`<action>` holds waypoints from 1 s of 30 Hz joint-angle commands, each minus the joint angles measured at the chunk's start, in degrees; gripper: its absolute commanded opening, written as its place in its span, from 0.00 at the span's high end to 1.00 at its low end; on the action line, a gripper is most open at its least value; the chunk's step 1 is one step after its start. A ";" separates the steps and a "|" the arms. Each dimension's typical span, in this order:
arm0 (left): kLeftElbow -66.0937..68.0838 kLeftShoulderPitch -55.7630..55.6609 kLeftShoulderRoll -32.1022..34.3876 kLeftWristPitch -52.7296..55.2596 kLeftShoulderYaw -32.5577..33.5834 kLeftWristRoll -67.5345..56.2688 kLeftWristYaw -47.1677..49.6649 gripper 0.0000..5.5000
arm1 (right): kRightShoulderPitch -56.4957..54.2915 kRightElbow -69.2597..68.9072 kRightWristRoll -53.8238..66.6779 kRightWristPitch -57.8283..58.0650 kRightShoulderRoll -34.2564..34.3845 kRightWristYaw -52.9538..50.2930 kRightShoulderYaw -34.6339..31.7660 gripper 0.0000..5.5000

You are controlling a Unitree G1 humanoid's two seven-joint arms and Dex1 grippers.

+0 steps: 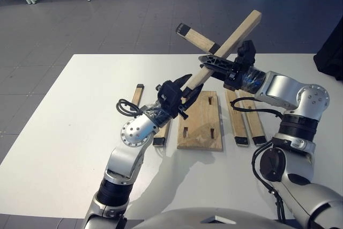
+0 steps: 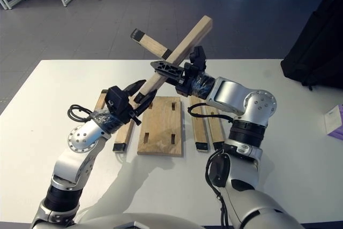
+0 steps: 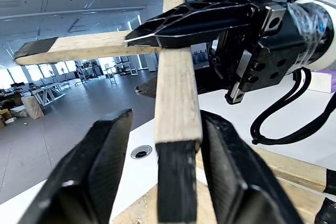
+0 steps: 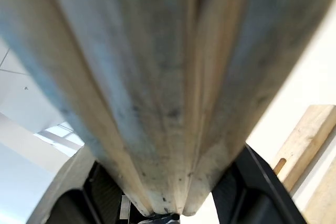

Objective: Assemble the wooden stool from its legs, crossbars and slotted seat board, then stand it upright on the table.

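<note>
Two wooden pieces are held joined in a T in the air above the table. The long wooden leg [image 1: 230, 38] slants up to the right; a shorter black-tipped piece [image 1: 195, 37] sticks out from its side. My right gripper [image 1: 209, 60] is shut on the long leg at the joint, and the wood [image 4: 157, 77] sits close between its fingers. My left gripper [image 1: 188, 87] stands open around the leg's black lower end [image 3: 176, 182], with a gap at one finger [image 3: 105, 156]. The slotted seat board [image 1: 201, 122] lies flat under them.
Two more legs [image 1: 238, 116] [image 1: 254, 122] lie to the right of the board, and two pieces [image 1: 138, 95] [image 1: 161, 132] to its left. The white table [image 1: 80, 132] has free room at front and left. A black bag [image 2: 316, 41] stands beyond the right edge.
</note>
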 commanded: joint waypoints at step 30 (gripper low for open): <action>-8.12 -11.25 17.01 58.93 -10.15 -5.82 -0.47 0.42 | 11.30 -19.99 -20.75 -28.68 -5.54 4.07 8.77 0.63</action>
